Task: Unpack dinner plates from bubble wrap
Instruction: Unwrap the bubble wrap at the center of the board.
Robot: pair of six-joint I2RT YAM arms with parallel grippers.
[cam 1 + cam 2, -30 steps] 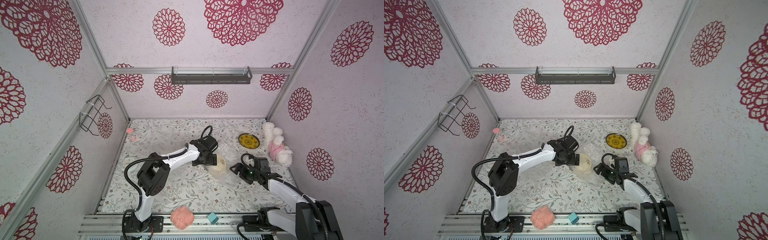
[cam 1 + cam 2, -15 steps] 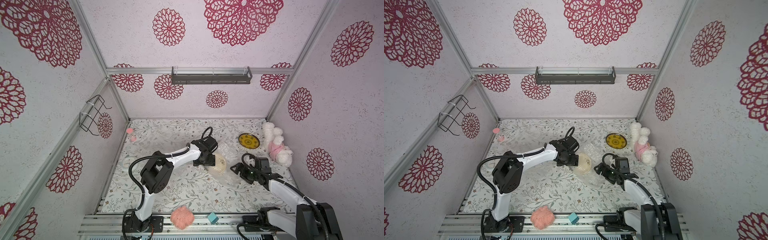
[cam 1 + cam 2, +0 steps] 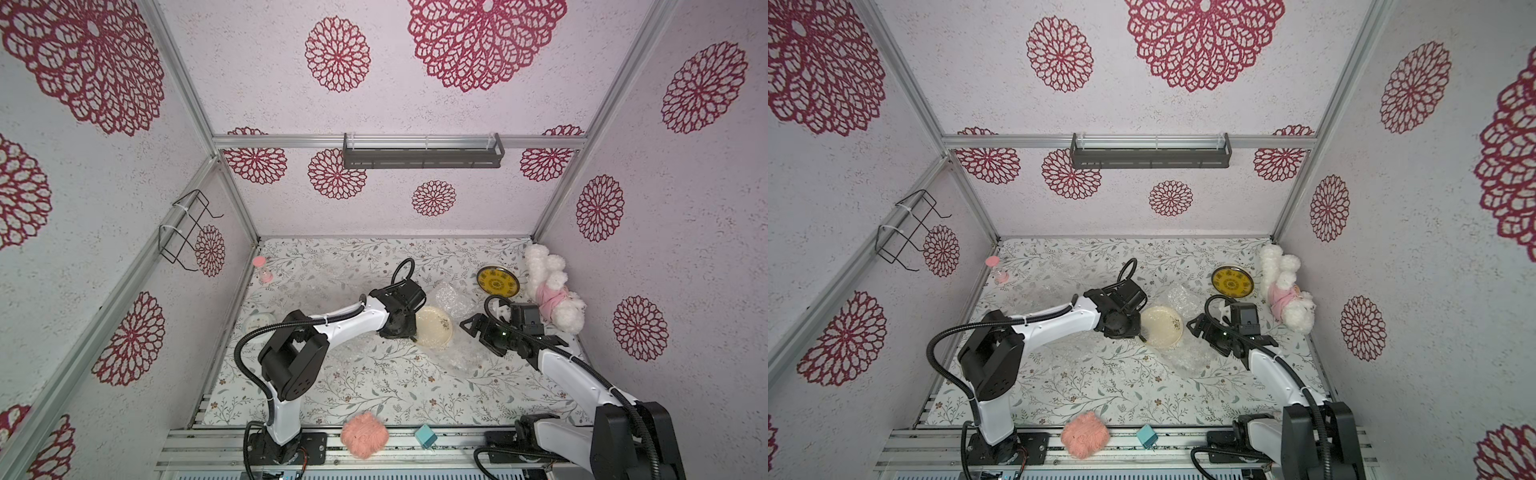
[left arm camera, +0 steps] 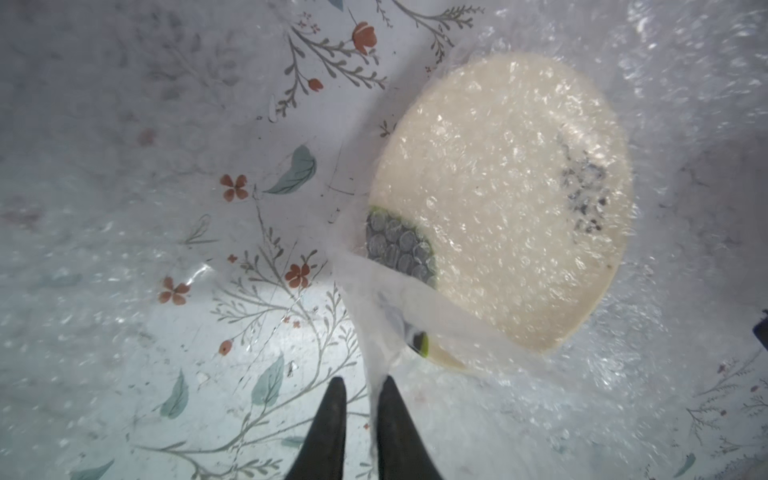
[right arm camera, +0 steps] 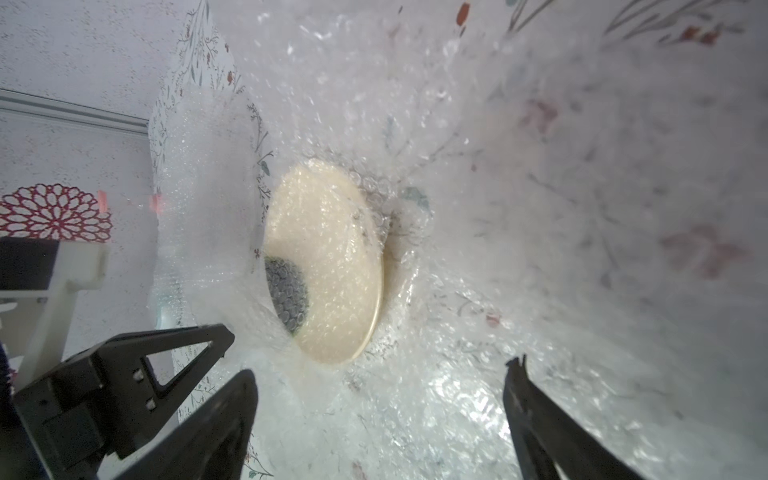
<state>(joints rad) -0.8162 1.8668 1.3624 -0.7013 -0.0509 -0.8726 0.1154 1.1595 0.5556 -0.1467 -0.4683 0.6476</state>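
Between the two grippers, on the flowered table, lies a crumpled sheet of bubble wrap. A cream plate rests on it, just ahead of the left gripper. Both wrist views show film over the plate's face, so this one looks only partly unwrapped. Well beyond the right gripper a yellow plate sits bare, so one plate is done. A third cannot be made out.

The sheet's long axis runs from beyond the cream plate, past the front of the right gripper, toward the arms' bases. The cream plate is round, so it has no long axis; it lies face up, roughly flat. The left gripper is closing on a fold of the wrap at the plate's near edge. The right gripper's jaws stand wide, holding nothing.
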